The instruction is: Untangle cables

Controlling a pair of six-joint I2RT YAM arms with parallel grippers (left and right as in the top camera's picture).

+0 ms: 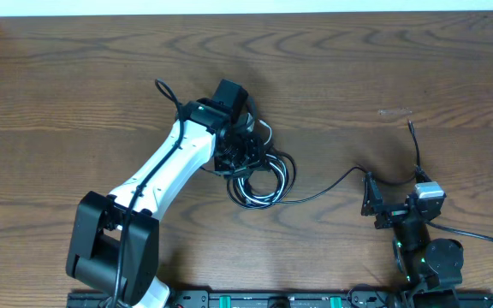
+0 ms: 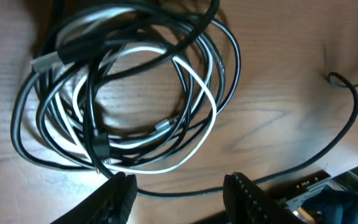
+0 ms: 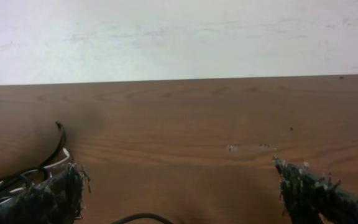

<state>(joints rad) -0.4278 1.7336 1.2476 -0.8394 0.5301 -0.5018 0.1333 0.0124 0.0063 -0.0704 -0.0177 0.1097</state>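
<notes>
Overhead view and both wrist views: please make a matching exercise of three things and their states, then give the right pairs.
1 thin white cable
2 left gripper
3 right gripper

A jaws wide open, apart from the coil, holding nothing
B at the edge of the tangled coil of thin black cables, jaws apart
C looped inside the coil

Pairs: 1-C, 2-B, 3-A

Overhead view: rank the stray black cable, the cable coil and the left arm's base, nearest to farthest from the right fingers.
1. Stray black cable, just left of the right fingers.
2. Cable coil, mid-table, farther left.
3. Left arm's base, far left, near edge.
</notes>
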